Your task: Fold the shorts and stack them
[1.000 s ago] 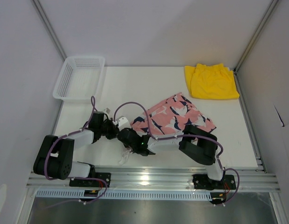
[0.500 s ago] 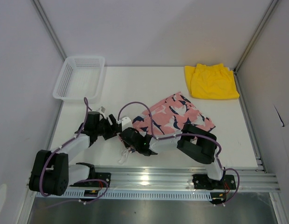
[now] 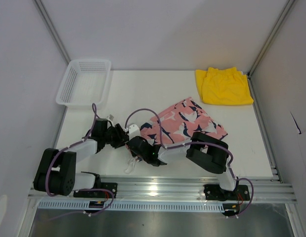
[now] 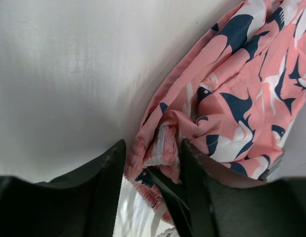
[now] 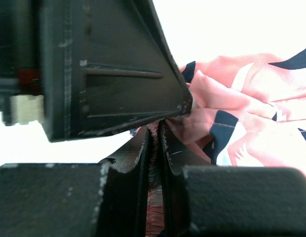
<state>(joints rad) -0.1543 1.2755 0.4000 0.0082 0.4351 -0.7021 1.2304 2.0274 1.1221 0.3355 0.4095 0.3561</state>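
Note:
The pink shorts (image 3: 187, 123), printed navy and white, lie crumpled at the table's middle. Their near-left edge (image 4: 165, 148) is bunched up. My right gripper (image 3: 135, 148) is shut on that gathered edge (image 5: 155, 148); cloth shows pinched between its narrow jaws (image 5: 155, 133). My left gripper (image 3: 122, 136) stands open right beside it. Its fingers (image 4: 106, 182) straddle the same bunch, and its jaws (image 4: 150, 163) are not clamped. The left finger (image 5: 108, 74) fills the upper left of the right wrist view. The yellow shorts (image 3: 224, 86) lie folded at the back right, apart from both arms.
A white mesh basket (image 3: 83, 81) stands at the back left corner. A white drawstring (image 3: 129, 165) trails on the table below the grippers. The aluminium rail (image 3: 157, 187) runs along the near edge. The enclosure walls close in on both sides.
My left gripper has gone from shut to open and its arm shifted slightly, ending with its fingers around the pink shorts' edge. The right gripper keeps its hold in place.

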